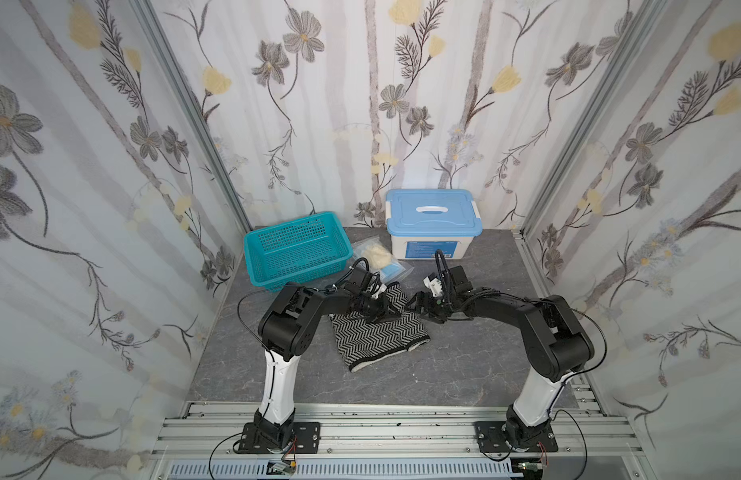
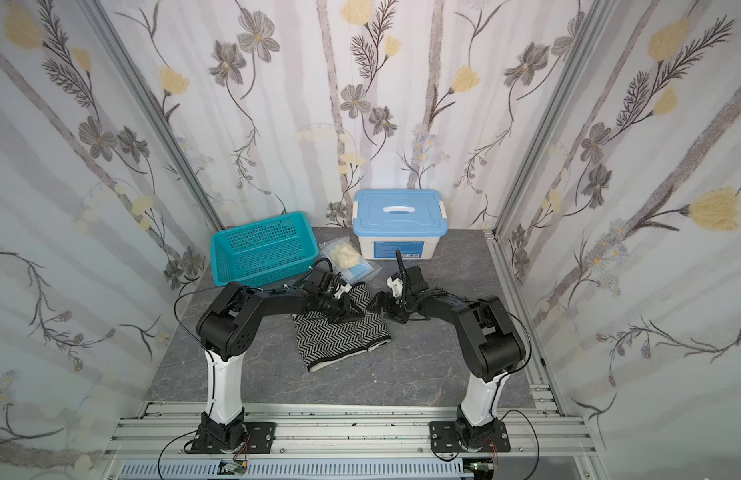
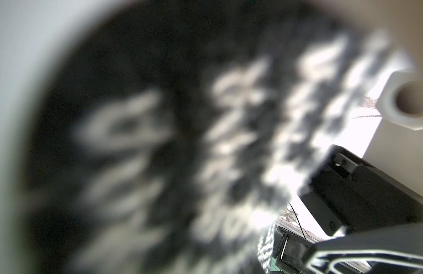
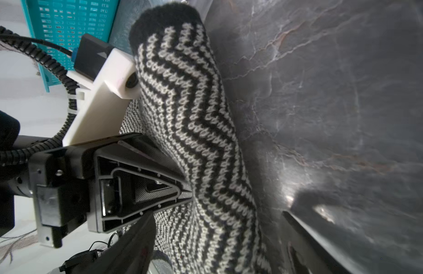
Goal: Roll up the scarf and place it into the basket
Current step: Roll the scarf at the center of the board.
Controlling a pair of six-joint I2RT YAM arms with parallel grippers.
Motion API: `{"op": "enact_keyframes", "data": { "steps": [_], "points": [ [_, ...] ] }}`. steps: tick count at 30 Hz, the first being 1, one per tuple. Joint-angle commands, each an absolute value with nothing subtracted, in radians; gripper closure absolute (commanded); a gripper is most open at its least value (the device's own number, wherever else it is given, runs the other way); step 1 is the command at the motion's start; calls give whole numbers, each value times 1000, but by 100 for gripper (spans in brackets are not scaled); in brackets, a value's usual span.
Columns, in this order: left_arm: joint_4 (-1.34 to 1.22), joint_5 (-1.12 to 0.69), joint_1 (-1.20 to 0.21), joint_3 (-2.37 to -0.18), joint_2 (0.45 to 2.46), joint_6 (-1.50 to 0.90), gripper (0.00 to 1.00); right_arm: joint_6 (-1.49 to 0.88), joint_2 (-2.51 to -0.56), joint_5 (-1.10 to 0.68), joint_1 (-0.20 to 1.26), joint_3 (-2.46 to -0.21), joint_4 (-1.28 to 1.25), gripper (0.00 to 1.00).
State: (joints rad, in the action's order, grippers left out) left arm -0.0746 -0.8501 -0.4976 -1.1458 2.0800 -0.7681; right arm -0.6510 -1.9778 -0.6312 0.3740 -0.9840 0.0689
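Note:
The scarf (image 1: 377,336) (image 2: 339,336), black-and-white herringbone knit, lies folded in the middle of the table, its far part raised into a rolled fold (image 4: 193,118). My left gripper (image 1: 387,312) (image 2: 348,311) is shut on that fold; in the right wrist view its fingers (image 4: 146,187) pinch into the knit. Blurred scarf (image 3: 182,142) fills the left wrist view. My right gripper (image 1: 416,308) (image 2: 379,304) (image 4: 217,256) is open at the fold's right end, one finger on each side of it. The teal basket (image 1: 252,245) (image 2: 219,249) (image 4: 63,23) stands empty at the back left.
A white box with a light-blue lid (image 1: 433,226) stands at the back, right of the basket. A clear bag with cream contents (image 1: 379,255) lies between them, just behind the scarf. Papered walls close in three sides of the grey marble table (image 1: 485,365).

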Motion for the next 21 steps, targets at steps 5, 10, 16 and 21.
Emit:
{"op": "enact_keyframes", "data": {
  "steps": [5,10,16,21],
  "points": [
    [-26,-772,-486,-1112,2105,-790,78,-742,-2029,-726,382,-889,-156,27],
    [-65,-793,-483,-1098,2105,-803,79,-777,-2048,-737,390,-866,-224,45],
    [-97,-812,-482,-1094,2096,-822,77,-794,-2045,-721,389,-860,-221,85],
    [-11,-800,-479,-1134,2021,-778,64,-717,-1949,-607,384,-889,-36,100]
  ]
}}
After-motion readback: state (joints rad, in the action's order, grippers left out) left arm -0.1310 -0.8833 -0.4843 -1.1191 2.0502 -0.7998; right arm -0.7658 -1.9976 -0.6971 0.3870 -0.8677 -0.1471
